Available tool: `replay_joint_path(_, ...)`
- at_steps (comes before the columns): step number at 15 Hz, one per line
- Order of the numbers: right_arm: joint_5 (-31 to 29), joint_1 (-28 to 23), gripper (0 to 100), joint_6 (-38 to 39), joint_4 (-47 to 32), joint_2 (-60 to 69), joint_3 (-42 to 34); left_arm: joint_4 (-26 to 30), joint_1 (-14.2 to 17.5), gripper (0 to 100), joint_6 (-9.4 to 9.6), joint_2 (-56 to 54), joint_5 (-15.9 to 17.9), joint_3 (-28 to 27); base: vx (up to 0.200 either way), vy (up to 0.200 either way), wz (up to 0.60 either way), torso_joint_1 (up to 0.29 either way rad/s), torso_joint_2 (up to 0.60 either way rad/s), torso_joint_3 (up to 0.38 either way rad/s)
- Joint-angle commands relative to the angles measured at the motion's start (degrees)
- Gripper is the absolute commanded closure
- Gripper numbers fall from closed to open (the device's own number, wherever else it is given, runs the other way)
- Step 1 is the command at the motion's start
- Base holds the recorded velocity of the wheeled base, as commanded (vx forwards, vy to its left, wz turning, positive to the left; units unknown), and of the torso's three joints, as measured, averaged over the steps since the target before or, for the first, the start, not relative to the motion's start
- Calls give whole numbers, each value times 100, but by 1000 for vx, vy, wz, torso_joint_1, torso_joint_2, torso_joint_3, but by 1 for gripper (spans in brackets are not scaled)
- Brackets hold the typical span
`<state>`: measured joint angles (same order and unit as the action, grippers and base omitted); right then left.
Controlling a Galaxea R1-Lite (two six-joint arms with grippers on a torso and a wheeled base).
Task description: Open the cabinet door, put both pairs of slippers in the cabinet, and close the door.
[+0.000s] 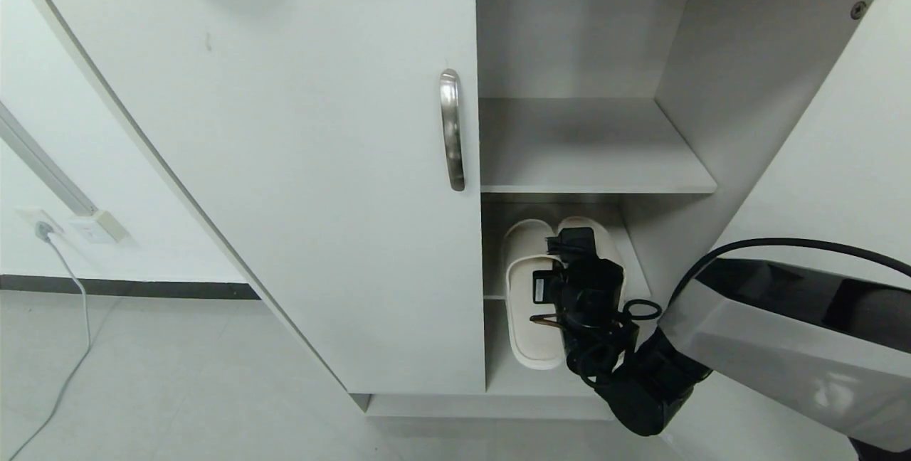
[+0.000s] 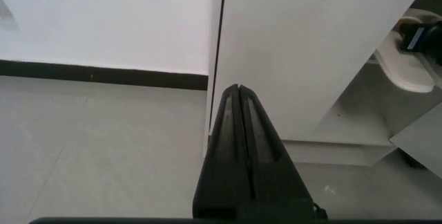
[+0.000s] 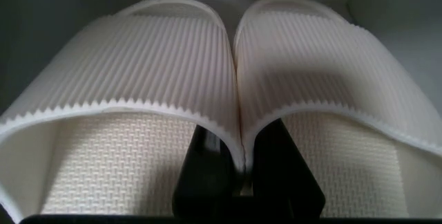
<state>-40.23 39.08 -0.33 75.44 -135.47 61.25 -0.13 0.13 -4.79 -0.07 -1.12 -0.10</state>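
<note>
A pair of white ribbed slippers [image 1: 525, 283] is held side by side in the lower compartment of the cabinet, toes pointing inward. My right gripper [image 1: 569, 244] is inside that compartment above them. In the right wrist view it [image 3: 242, 172] is shut on the two touching inner walls of the slippers [image 3: 166, 58], one finger in each. My left gripper [image 2: 238, 96] is shut with nothing in it, held out in front of the cabinet. The slippers [image 2: 409, 72] are seen at that view's edge.
The cabinet's left door [image 1: 285, 162] is closed, with a metal handle [image 1: 451, 130]. The right door [image 1: 847, 141] stands swung open on the right. A bare shelf [image 1: 591, 155] sits above the slippers. A wall socket with a cable [image 1: 43, 230] is at far left over grey floor.
</note>
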Motion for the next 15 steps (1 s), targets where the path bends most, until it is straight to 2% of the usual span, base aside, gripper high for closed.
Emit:
replay_joint_path(1,6,-120,100,-2,-143,-234,309,-4,4,100,-4,7,-2,1,0,0,0,0,0,0)
replay_joint_path(6,121,-393,100,15,-969,-471,1170,-4,4,100,-4,7,-11,1,0,0,0,0,0,0)
replay_joint_path(10,244,-533,100,42,-1303,-796,1944,-4,4,100,-4,7,-11,1,0,0,0,0,0,0)
replay_joint_path(15,411,-648,100,42,-1620,-832,2392,-4,4,100,-4,7,-11,1,0,0,0,0,0,0)
